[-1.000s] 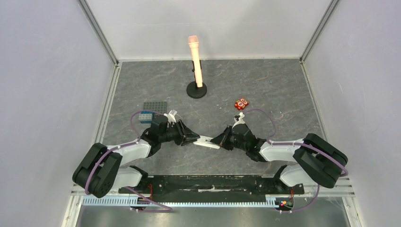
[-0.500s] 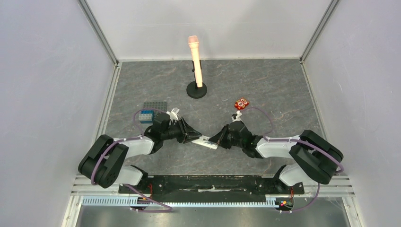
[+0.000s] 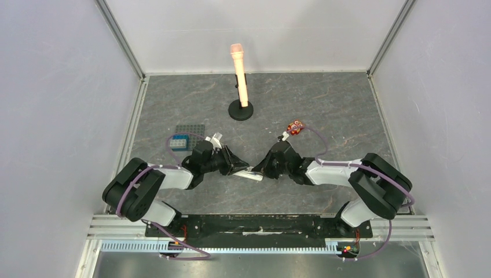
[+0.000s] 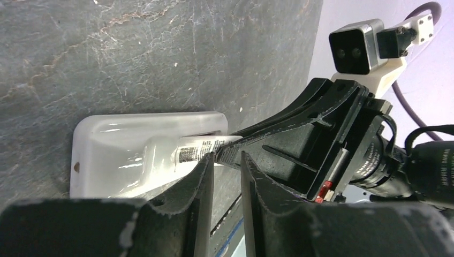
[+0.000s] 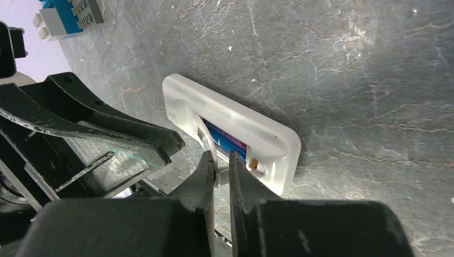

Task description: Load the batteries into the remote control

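The right gripper (image 5: 220,160) had its fingers pressed almost together, tips lowered onto the near long edge of the remote control (image 5: 241,120). The remote lay flat on the table (image 3: 324,104) with its open bay facing up. A small pale bit showed in the slit between those tips, but whether it was pinched, or what it was, could not be told. Just ahead of the tips, inside the bay, lay one battery (image 5: 227,140), blue with a magenta band, set lengthwise along the remote with a printed label at one end. The left gripper (image 4: 225,158) met the same remote from the opposite end, facing the right gripper nearly tip to tip. Its fingers stood a little apart with a narrow slot between them and nothing visibly clamped there. Their tips sat at the remote's near corner, and contact could not be made out. From its wrist view, one right finger lay straight ahead, its tip just at the labelled end in the bay. Behind the left gripper, beside its wrist, sat a grey studded plate (image 3: 194,128) carrying a blue brick (image 3: 179,141). Behind the right gripper, past its wrist, lay a small red block (image 3: 296,127). Well apart from both grippers, off to the side away from the arm bases, a microphone (image 3: 238,66) stood upright on a round black stand (image 3: 241,110).
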### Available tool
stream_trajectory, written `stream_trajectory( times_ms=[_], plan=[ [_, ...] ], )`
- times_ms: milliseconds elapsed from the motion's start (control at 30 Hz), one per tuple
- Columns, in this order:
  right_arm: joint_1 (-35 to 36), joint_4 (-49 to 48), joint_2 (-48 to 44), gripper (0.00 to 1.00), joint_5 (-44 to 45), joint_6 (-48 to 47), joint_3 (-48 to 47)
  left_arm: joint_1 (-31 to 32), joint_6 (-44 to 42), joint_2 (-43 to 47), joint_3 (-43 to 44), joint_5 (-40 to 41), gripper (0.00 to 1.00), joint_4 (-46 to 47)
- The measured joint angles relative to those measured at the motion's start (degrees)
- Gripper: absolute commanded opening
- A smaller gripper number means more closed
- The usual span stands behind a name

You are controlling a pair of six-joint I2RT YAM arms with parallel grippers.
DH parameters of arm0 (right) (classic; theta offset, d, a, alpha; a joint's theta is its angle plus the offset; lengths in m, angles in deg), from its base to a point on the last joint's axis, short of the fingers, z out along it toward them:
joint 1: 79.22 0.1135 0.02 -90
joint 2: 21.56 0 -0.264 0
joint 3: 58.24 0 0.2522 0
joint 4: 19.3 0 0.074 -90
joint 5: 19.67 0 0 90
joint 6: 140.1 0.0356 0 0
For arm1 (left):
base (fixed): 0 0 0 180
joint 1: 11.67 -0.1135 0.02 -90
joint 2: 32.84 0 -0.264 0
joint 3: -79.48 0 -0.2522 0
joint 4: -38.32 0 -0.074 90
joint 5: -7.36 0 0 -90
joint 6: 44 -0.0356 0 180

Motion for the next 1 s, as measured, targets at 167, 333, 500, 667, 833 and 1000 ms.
stream_trajectory(
  times_ms=[167,333,500,667,833,1000],
  plan=[
    [0.37,1.62,1.22,0.08,0.07,0.72,-1.66,0.83,-1.31,-0.11,-1.20,3.54,0.29,1.44],
    [0.70,2.56,1.99,0.11,0.31,1.95,-2.14,0.87,-2.58,1.11,-3.87,7.26,0.29,1.75],
    [1.01,3.23,2.36,0.11,0.57,2.73,-2.82,0.94,-5.42,5.05,-5.20,10.54,0.29,1.11],
    [1.11,4.15,2.71,0.14,0.52,3.39,-3.48,2.12,-7.69,5.90,-5.42,13.22,0.29,0.59],
    [1.14,7.13,3.63,0.18,0.31,3.58,-5.51,3.15,-8.76,5.64,-5.92,13.75,0.29,0.33],
    [1.42,11.67,4.48,0.24,0.31,3.85,-8.39,3.19,-8.94,5.44,-5.90,14.47,0.29,0.48]
  ],
)
